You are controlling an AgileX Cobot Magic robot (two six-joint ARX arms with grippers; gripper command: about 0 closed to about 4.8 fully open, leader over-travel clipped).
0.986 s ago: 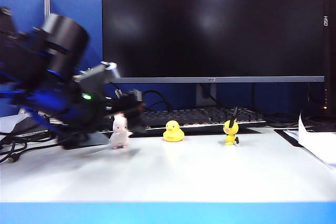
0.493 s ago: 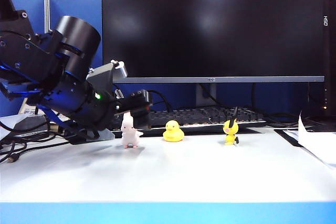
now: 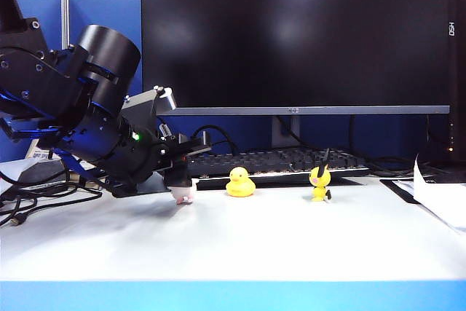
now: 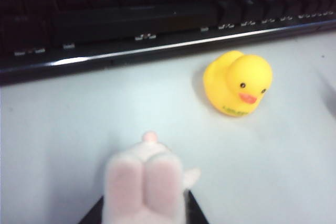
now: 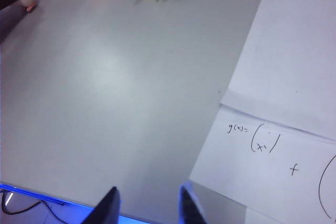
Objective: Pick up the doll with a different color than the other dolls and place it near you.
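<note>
**Closing in on the pink rabbit**

Gripping, or very nearly: the left gripper [image 3: 179,180] is down low at the table's left side, w/ the pale pink-white rabbit [image 3: 182,194] between its dark fingers [image 3: 177,178]. In the exterior view only the doll's lower body shows under the fingers, feet on the tabletop. Left wrist view has the rabbit [image 4: 145,184] right up against the camera, ears upright and filling the gap, dark finger edges on both sides of it. Jaws look narrowed around the doll, but actual contact on both sides can't be confirmed from these shots, so can't tell if the grip is firm.

Just beside the rabbit, toward the centre, sits the yellow duck [image 3: 240,182], apart from it. Further right, well apart, stands the yellow figurine w/ black-tipped ears [image 3: 320,182].

Right gripper [image 5: 148,205]: parked off to the right side, out of the exterior shot, hovering above the table edge w/ fingers spread and nothing between them. Its cam sees sheets of paper [image 5: 286,103] w/ handwritten marks lying on the table.

Surface is a plain white table [image 3: 291,238] w/ a blue front edge. Behind the dolls, a black keyboard [image 3: 284,162], then a big dark monitor [image 3: 291,34]. Blue partition walls at the back, cables [image 3: 29,198] trailing at far left.
</note>
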